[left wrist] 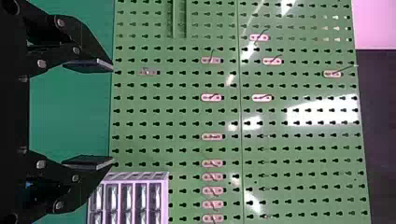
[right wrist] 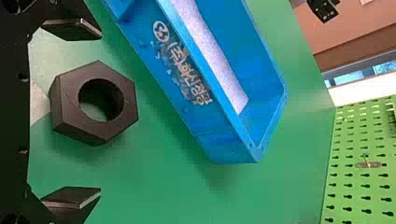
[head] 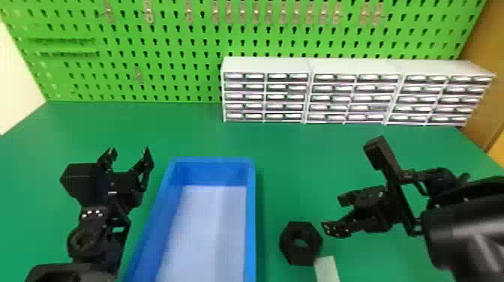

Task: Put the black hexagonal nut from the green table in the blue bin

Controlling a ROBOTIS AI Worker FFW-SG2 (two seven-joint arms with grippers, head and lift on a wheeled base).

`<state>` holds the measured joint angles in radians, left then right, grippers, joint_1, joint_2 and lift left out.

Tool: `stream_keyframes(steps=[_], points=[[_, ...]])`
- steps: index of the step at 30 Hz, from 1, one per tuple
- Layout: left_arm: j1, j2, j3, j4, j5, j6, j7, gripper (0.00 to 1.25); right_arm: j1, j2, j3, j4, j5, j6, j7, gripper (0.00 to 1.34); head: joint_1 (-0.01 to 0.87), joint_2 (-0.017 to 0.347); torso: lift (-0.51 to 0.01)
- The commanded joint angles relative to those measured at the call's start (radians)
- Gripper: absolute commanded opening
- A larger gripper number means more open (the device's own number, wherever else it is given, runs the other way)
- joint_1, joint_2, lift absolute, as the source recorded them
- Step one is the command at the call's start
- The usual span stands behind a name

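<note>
Right tool [head: 333, 214] holds its fingers apart and empty, facing the black nut [head: 300, 255], which lies flat on the green worktop [head: 300, 150] between it and the blue bin [head: 250, 225]. The nut's corners seem to point at the fingers, so a slight wrist turn should seat them on flat sides. Go low, close evenly, then lift above the bin's rim before crossing. Left tool [head: 129, 150], spread, stands left of the bin.

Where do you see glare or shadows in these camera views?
Left wrist view: bright white glare patches on the pegboard; right wrist view: soft shadows on the table beside the nut and the bin; head view: pale sheen on the right arm.
</note>
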<state>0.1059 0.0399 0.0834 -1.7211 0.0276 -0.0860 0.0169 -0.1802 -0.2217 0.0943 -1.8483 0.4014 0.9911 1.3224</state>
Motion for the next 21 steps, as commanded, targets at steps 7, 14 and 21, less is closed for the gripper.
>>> stream_keyframes(steps=[7,14,21], points=[[0.0,0.0,0.001,0.0,0.0,-0.001,0.0,0.71,-0.001,0.001,0.005,0.008,0.002,0.001,0.003,1.21,0.657,0.057,-0.095],[0.0,0.0,0.001,0.002,-0.002,-0.001,0.0,0.71,0.001,-0.004,-0.001,0.008,0.04,0.011,0.035,1.21,0.657,0.057,-0.095],[0.0,0.0,-0.001,0.002,-0.003,-0.003,0.0,0.71,0.002,-0.004,-0.005,0.014,0.05,0.011,0.037,1.21,0.657,0.057,-0.095]])
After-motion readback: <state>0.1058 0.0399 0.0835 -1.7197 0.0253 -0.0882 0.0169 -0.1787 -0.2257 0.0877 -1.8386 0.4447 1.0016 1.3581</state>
